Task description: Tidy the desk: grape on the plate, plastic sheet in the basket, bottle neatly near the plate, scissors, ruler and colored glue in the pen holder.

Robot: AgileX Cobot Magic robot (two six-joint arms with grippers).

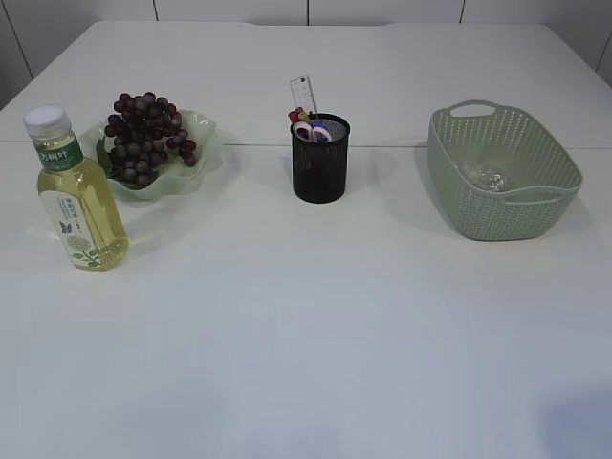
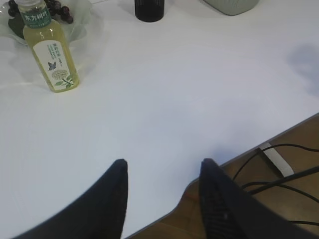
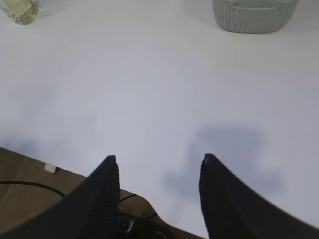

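Bottle (image 1: 79, 196) front-left of plate (image 1: 204, 129) — pen holder (image 1: 320, 159) center, basket (image 1: 501, 172) right.

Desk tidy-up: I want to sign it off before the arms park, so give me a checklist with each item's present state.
1. Dark purple grapes on the pale green wavy plate: ok.
2. Clear plastic sheet in the green woven basket: ok.
3. Yellow tea bottle upright beside the plate: ok.
4. Pink-handled scissors and clear ruler in the black mesh pen holder: ok.
5. Colored glue in holder: cannot tell.
6. Left gripper and right gripper fingers empty: ok.
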